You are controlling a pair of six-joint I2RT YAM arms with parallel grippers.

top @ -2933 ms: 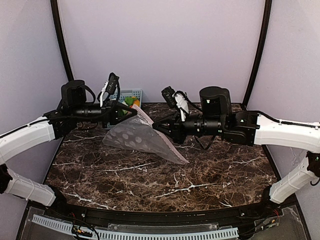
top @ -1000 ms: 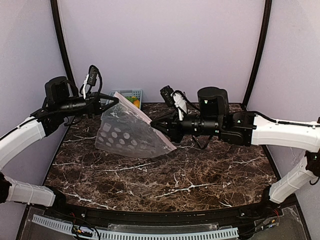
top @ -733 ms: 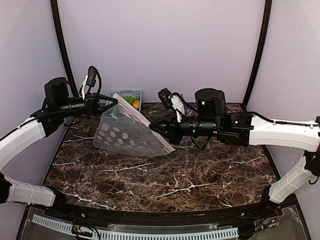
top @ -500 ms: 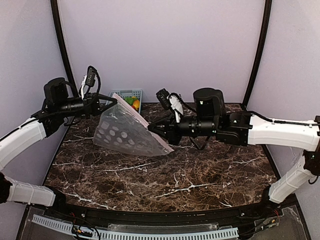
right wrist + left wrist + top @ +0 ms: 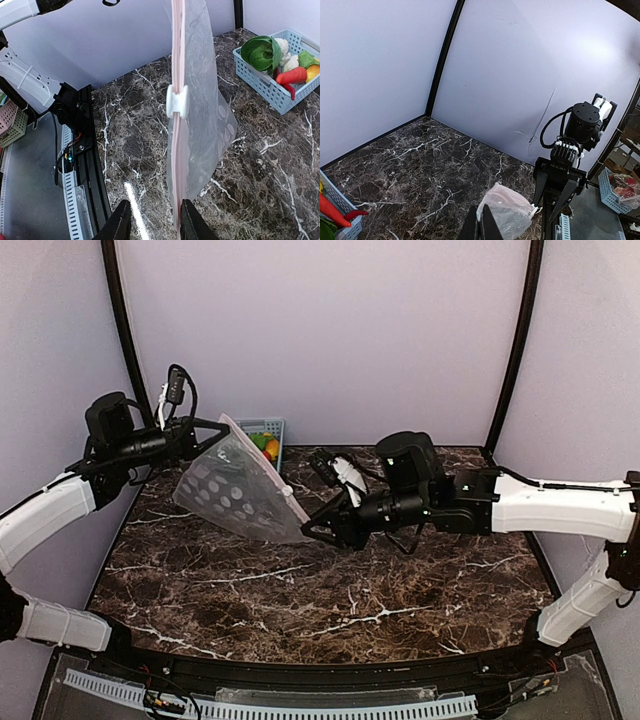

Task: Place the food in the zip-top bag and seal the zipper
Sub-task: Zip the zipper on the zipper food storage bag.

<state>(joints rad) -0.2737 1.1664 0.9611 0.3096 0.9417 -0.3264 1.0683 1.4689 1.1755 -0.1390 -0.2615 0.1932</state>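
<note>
The clear dotted zip-top bag (image 5: 235,490) hangs in the air over the back left of the table, stretched between my grippers. My left gripper (image 5: 222,426) is shut on its upper corner; in the left wrist view the fingers (image 5: 482,227) pinch the plastic (image 5: 507,210). My right gripper (image 5: 305,531) is at the bag's lower end. Its fingers (image 5: 156,225) stand apart, with the pink zipper strip (image 5: 175,165) lying against the right finger. A white slider (image 5: 177,101) sits midway along the zipper. The toy vegetables (image 5: 280,60) lie in the basket.
The light-blue lattice basket (image 5: 262,427) stands at the back wall behind the bag; it also shows in the right wrist view (image 5: 267,85) and at the left wrist view's corner (image 5: 342,210). The dark marble table (image 5: 330,590) ends at a black front rail (image 5: 85,150).
The bag stayed hanging in the air. My left gripper moved up and left with its corner. My right gripper moved down along the zipper edge to the lower end.
</note>
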